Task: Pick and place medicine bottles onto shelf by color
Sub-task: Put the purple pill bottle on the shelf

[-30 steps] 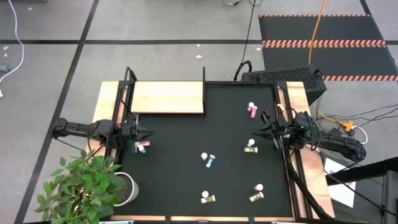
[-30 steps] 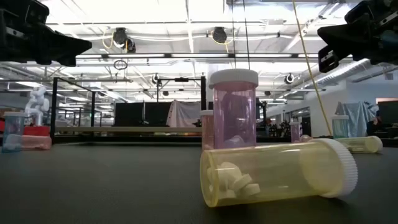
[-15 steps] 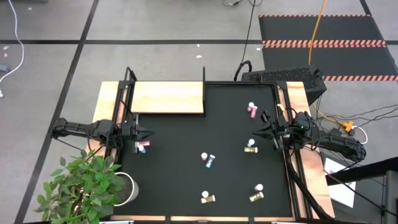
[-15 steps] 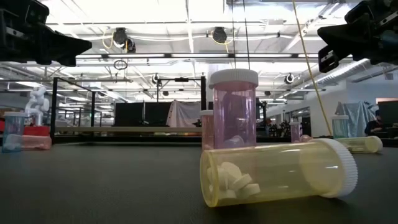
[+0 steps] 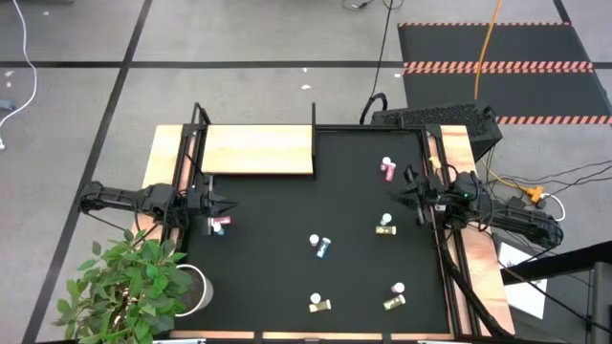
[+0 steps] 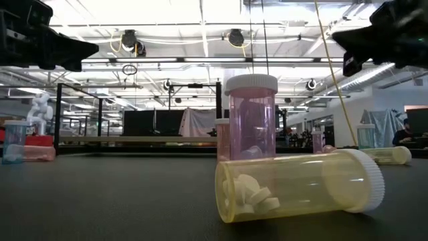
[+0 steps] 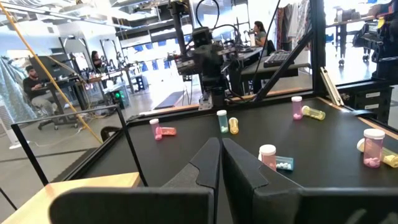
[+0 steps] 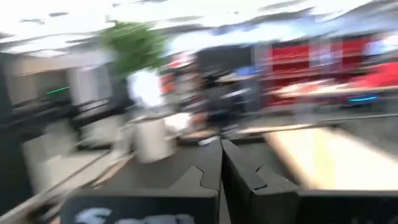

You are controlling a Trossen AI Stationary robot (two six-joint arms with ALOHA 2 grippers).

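Note:
Several medicine bottles are scattered on the black mat: a pink one (image 5: 387, 169) near the far right, a yellow one (image 5: 385, 225), a blue one (image 5: 323, 246), two yellow ones (image 5: 318, 304) (image 5: 394, 299) near the front, and a pink one (image 5: 219, 225) at the left. In the low view a yellow bottle (image 6: 294, 191) lies on its side in front of an upright pink one (image 6: 251, 120). The shelf (image 5: 256, 150) lies at the far left of the mat. My left gripper (image 5: 229, 203) (image 7: 221, 146) hovers shut just beyond the left pink bottle. My right gripper (image 5: 390, 194) (image 8: 221, 149) hovers shut between the far pink and the yellow bottle.
A potted plant (image 5: 134, 287) stands at the near left corner, beside the table. Black frame bars (image 5: 196, 143) run along the mat's left and right sides. A chair (image 5: 435, 117) sits beyond the far right corner. People sit at desks (image 7: 37, 93) beyond the table.
My right gripper has shifted a little toward the far edge and risen slightly; its wrist view is blurred. It stays shut. The bottles have kept their places.

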